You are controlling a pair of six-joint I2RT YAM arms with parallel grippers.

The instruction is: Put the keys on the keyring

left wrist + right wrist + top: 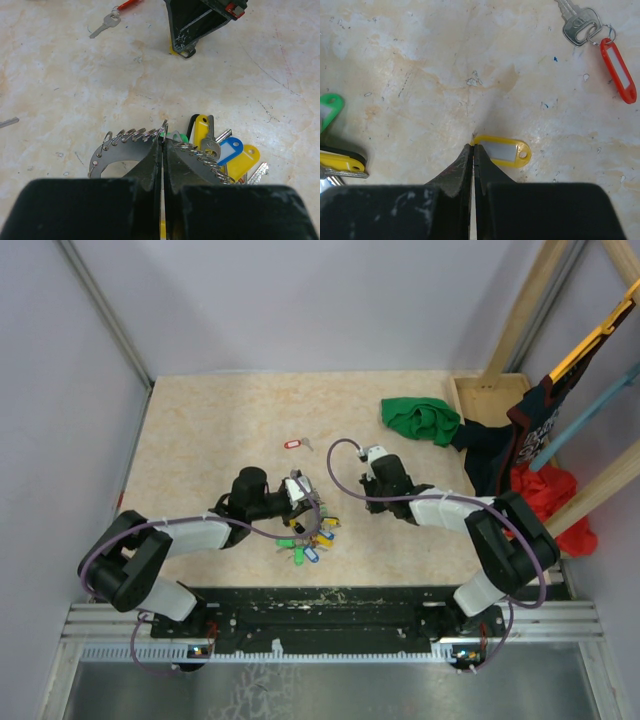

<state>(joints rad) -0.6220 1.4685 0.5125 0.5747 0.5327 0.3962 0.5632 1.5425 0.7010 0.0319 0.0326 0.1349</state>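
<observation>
Task status: early, by judgement. No loose key seen threaded onto the keyring (pixel 131 135). Only bare table (pixel 200 430) between ring and yellow tag (pixel 502 151). Left to do, as judged: lifting the tag, carrying it across, feeding it onto the wire.

Left gripper (pixel 162 138): pinched fully closed on the keyring's thin wire, at mid-table. Held stretch of ring raised at the fingertips. Bunch of blue, yellow and green tags fanned out toward the near edge.

Right gripper (pixel 472 148): closed down to a sliver, tips at table level, touching the tag's near end. Actual nip on the tag not confirmable. Any key attached to it hidden or absent.

Tag location: flat on the table, near the keyring on its right, apart from it. Long axis crosswise in the right wrist view, eyelet end pointing rightward there, away from the fingertips.

Also present: key with red tag (pixel 579 26), farther back, clear of both grippers.
</observation>
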